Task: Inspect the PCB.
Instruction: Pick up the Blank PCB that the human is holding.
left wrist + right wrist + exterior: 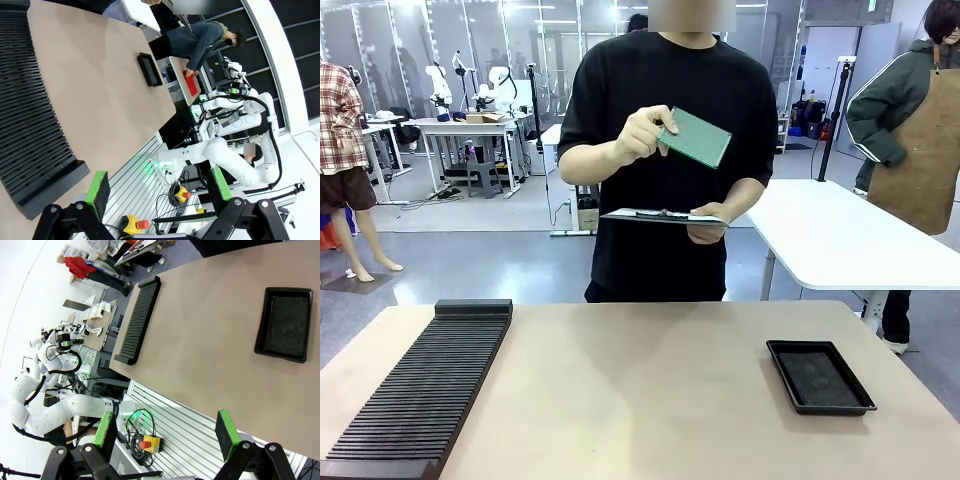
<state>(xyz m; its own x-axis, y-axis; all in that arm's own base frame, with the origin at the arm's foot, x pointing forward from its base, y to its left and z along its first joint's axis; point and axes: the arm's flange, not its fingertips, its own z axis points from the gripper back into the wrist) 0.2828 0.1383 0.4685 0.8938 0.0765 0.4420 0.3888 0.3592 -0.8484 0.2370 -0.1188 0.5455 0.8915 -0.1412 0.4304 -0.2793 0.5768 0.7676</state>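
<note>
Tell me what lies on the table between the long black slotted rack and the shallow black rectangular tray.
Nothing: the beige tabletop is bare from the black slotted rack to the shallow black tray, as the front view shows.

Front and 2 wrist cameras overlook table (pixel 640 400).

The rack (pixel 420 385) lies left on the table (pixel 640 400), tray (pixel 820 377) right; behind, PCB (pixel 697 138) above clipboard (pixel 655 215).

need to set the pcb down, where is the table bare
Bare tabletop runs between the black slotted rack at the robot's left and the black tray at its right; the tray is empty too. The rack crowds the left edge.
</note>
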